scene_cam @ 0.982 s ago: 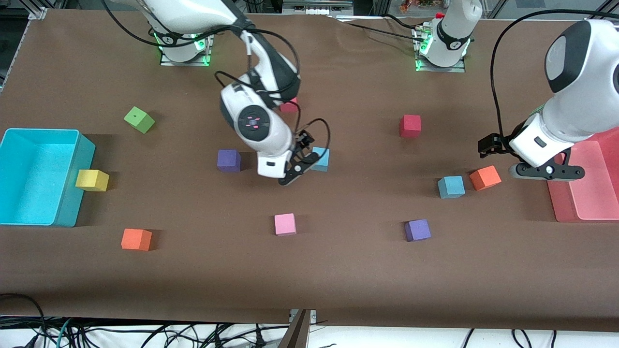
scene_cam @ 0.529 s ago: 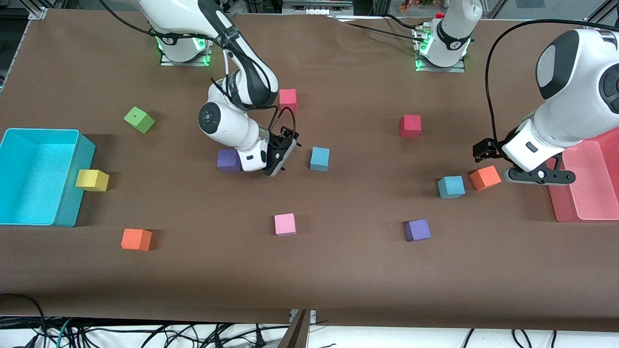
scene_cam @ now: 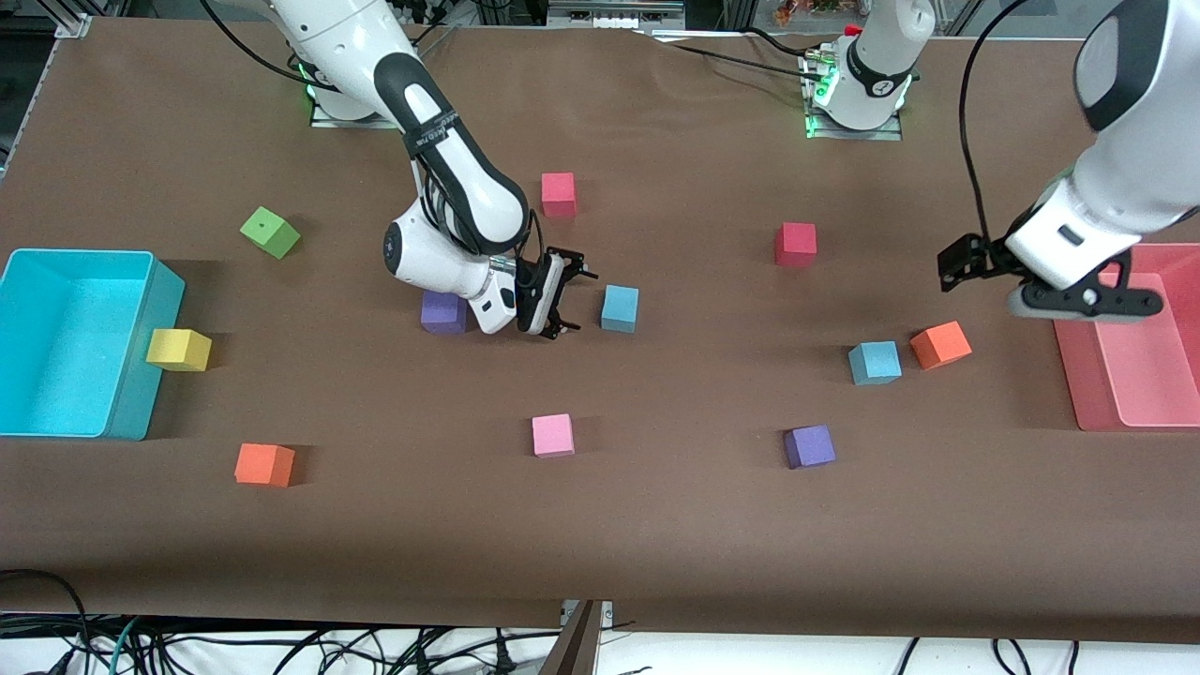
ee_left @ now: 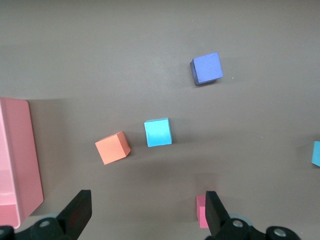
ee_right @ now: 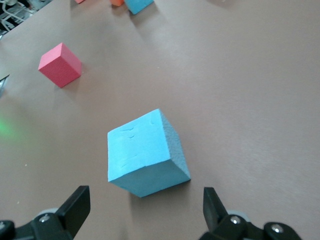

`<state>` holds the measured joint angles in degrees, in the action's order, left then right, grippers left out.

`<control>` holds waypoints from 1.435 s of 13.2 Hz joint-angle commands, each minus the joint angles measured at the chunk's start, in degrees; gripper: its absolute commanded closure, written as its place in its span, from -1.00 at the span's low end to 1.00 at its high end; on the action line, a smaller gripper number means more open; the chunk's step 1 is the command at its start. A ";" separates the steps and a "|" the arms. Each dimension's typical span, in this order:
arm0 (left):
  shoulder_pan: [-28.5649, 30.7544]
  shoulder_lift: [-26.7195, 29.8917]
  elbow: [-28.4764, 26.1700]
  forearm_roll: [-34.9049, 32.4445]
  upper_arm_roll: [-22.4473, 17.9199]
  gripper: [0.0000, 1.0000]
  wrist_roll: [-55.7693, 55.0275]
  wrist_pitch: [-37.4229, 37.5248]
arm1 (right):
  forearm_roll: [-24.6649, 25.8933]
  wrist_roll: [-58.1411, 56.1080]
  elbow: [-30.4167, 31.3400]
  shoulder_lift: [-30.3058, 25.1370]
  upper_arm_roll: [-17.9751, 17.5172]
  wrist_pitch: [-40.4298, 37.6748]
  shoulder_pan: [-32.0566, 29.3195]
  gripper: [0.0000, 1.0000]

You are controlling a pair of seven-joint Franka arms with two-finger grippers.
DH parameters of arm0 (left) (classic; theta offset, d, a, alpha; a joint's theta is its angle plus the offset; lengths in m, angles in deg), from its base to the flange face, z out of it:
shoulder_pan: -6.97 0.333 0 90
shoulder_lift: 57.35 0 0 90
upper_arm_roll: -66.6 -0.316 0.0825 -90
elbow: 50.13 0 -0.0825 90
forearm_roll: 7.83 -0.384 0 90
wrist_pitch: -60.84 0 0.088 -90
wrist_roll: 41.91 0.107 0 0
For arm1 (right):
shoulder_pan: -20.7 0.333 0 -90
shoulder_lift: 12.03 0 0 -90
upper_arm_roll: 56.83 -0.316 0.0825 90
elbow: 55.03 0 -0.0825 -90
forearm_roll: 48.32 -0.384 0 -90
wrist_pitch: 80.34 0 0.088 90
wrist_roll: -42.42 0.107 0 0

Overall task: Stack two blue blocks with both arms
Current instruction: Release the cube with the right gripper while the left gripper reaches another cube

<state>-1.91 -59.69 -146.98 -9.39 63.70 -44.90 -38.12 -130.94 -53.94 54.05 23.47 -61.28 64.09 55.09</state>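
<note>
Right hand (scene_cam: 562, 302): low over the table (scene_cam: 656, 525), fingers (ee_right: 75, 205) spread, nothing between them. One blue block (scene_cam: 620, 308) sits on the table just beside this hand, toward the left arm's end, apart from the fingertips; the right wrist view shows it straight ahead of the open fingers. A purple block (scene_cam: 442, 312) lies under that arm's wrist.

Left hand (scene_cam: 1087, 302): raised over the table beside the pink tray (scene_cam: 1078, 375), fingers (ee_left: 77, 212) spread and empty. The second blue block (scene_cam: 874, 362) rests below and ahead of it, just beside an orange block (scene_cam: 940, 344), not touching.
</note>
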 commanded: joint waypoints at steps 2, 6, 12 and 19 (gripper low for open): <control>0.44 3.39 -3.35 -1.43 0.00 -1.00 0.36 -0.19 | -4.21 -6.03 0.43 -0.17 -0.91 0.24 -0.55 -1.00; 1.41 3.04 -4.93 -1.43 0.00 -1.00 0.18 -2.20 | -6.41 -7.27 0.43 0.27 -0.91 0.07 -0.55 -1.00; 2.90 1.28 -10.11 -0.63 0.00 -1.00 0.18 -8.18 | -6.41 -8.67 1.49 -0.35 -0.65 -1.78 -0.72 -1.00; 3.08 -2.50 -16.09 -0.55 -0.09 -1.00 -2.71 -18.62 | -6.50 -11.13 2.02 -0.35 -0.65 -2.40 -2.30 -1.00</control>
<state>0.94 -62.04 -161.20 -9.40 63.41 -46.11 -53.88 -135.84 -62.79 54.66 24.13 -61.47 62.38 53.46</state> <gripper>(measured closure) 0.000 0.000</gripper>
